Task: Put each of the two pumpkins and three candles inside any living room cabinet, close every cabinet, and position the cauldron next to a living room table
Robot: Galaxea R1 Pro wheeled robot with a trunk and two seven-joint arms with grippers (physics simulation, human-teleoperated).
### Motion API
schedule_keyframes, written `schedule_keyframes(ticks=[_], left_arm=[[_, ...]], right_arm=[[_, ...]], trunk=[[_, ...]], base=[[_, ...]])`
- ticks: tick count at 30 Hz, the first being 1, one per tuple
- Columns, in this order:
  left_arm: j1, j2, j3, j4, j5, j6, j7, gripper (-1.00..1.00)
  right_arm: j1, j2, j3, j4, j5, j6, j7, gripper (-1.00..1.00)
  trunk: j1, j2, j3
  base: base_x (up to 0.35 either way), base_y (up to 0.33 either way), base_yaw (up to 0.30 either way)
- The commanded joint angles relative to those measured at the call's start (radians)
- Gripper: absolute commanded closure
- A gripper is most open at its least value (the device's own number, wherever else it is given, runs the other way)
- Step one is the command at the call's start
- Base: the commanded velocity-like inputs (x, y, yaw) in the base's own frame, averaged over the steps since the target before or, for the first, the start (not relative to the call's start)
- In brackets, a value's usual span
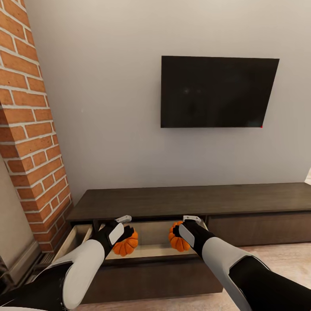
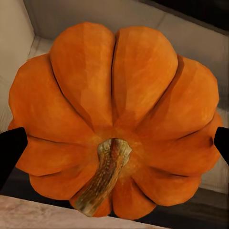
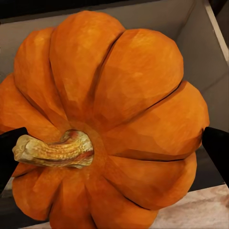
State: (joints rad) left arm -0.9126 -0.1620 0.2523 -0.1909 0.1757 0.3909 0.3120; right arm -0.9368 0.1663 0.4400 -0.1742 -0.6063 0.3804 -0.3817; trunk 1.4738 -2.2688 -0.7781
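Home living room: black TV (image 1: 218,91) on grey wall (image 1: 108,108), red brick chimney (image 1: 30,129) at left, long low dark-wood cabinet (image 1: 194,201) under TV, light plank floor (image 1: 285,259) at its right end.

**Both our arms reach forward, each gripper clamped**

We extend both arms forward and down, wrists angled inward. Our left gripper (image 1: 128,240) is closed around a pumpkin (image 1: 125,245); our right gripper (image 1: 175,235) grips another pumpkin (image 1: 178,240).
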Motion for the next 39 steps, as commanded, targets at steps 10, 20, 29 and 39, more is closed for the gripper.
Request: schedule_keyframes(ticks=[10, 20, 29, 39], left_arm=[[0.000, -0.001, -0.002, 0.005, 0.040, -0.054, 0.006, 1.00], [0.000, -0.001, -0.002, 0.078, 0.039, -0.201, 0.004, 1.00], [0.000, -0.001, -0.002, 0.096, 0.039, -0.241, 0.004, 1.00], [0.000, 0.001, -0.002, 0.108, 0.039, -0.284, 0.003, 1.00]], right_arm=[[0.010, -0.001, 0.009, 0.031, -0.005, -0.103, 0.039, 1.00], [0.015, -0.002, 0.008, 0.116, 0.052, -0.255, 0.098, 1.00], [0.016, -0.004, 0.008, 0.130, 0.056, -0.288, 0.108, 1.00], [0.016, -0.004, 0.008, 0.132, 0.057, -0.291, 0.109, 1.00]], trunk=[[0.000, -0.001, -0.001], [0.000, -0.001, -0.001], [0.000, -0.001, -0.001], [0.015, -0.029, -0.014]], base=[[0.000, 0.000, 0.000], [0.000, 0.000, 0.000], [0.000, 0.000, 0.000], [0.000, 0.000, 0.000]])
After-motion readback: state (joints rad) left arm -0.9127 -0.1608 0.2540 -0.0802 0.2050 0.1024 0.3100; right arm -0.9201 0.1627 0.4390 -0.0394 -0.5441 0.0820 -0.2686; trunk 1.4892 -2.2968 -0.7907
